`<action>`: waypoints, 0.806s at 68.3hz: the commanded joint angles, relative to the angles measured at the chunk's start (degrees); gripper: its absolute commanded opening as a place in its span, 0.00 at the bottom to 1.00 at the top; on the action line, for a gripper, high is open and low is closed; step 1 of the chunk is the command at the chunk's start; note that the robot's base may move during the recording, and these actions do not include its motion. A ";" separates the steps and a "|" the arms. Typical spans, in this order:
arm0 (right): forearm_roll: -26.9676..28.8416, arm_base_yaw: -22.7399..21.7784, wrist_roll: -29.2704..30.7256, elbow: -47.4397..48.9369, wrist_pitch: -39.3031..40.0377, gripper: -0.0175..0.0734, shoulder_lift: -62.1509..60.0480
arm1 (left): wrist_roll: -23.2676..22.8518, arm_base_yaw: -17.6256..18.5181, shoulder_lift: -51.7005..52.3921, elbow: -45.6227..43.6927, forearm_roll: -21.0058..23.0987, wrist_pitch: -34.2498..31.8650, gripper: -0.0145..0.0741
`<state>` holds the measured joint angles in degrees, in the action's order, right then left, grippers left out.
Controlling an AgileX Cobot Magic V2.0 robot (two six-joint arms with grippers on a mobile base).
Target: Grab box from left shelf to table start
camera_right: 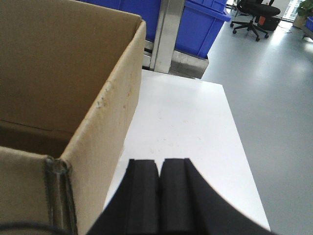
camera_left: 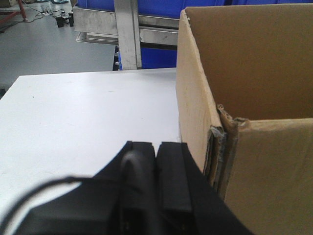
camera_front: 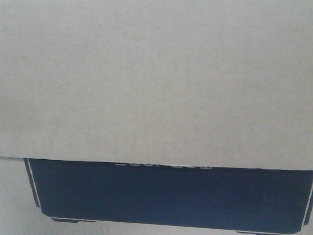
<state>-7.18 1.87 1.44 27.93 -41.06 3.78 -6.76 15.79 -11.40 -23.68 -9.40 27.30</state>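
Cardboard fills the front-facing view almost edge to edge: the box stands right up against that camera, its wide dark blue printed panel showing low on the near face with some white lettering too blurred to read. Both wrist views place the box on the white desk, open at the top, with nothing visible inside from these angles.

To the left of the box, the left gripper sits just beside the wall near a frayed corner, its fingers clenched together on nothing. To the right of the box, the right gripper mirrors it, fingers likewise pressed flat against each other and empty, close alongside the box's wall. Whether either gripper presses on the cardboard cannot be told. Behind the box, past the desk's far edge, stands a metal frame with blue bins.

Judging by this, the box is already off the left shelf and down on the desk, so the carry looks finished or nearly so. What remains would be easing both arms sideways away from the box without dragging it, then drawing them clear.
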 commanded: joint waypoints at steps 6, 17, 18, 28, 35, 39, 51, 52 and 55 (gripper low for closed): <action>-1.12 0.03 0.06 1.47 4.50 0.25 0.78 | 0.19 0.14 -0.48 -1.57 -0.31 -5.25 0.05; -1.12 0.03 0.06 1.47 4.50 0.25 0.78 | 0.19 -1.61 0.28 -0.26 4.48 -5.02 0.05; -1.12 0.03 0.06 1.47 4.50 0.25 0.78 | 0.34 -2.03 0.61 0.05 5.13 -5.17 0.05; -1.12 0.03 0.06 1.47 4.50 0.25 0.78 | 0.51 -5.93 5.38 7.00 6.69 -10.23 0.05; -1.12 0.03 0.06 1.47 4.50 0.25 0.78 | 0.51 -8.78 9.03 14.10 7.20 -16.06 0.05; -1.12 0.03 0.06 1.47 4.50 0.25 0.78 | 0.51 -10.44 10.79 18.96 7.20 -20.62 0.05; -1.12 0.03 0.06 1.47 4.50 0.25 0.78 | 0.51 -13.06 12.87 24.94 7.30 -24.20 0.05; -1.12 0.03 0.06 1.47 4.50 0.25 0.78 | 0.51 -13.06 12.87 25.12 7.30 -24.64 0.05; -1.12 0.03 0.06 1.47 4.50 0.25 0.78 | 0.51 -13.06 12.98 25.25 7.30 -24.88 0.05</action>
<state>-7.27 1.87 1.44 27.93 -41.15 3.78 -6.37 2.99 0.53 1.71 -2.50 8.67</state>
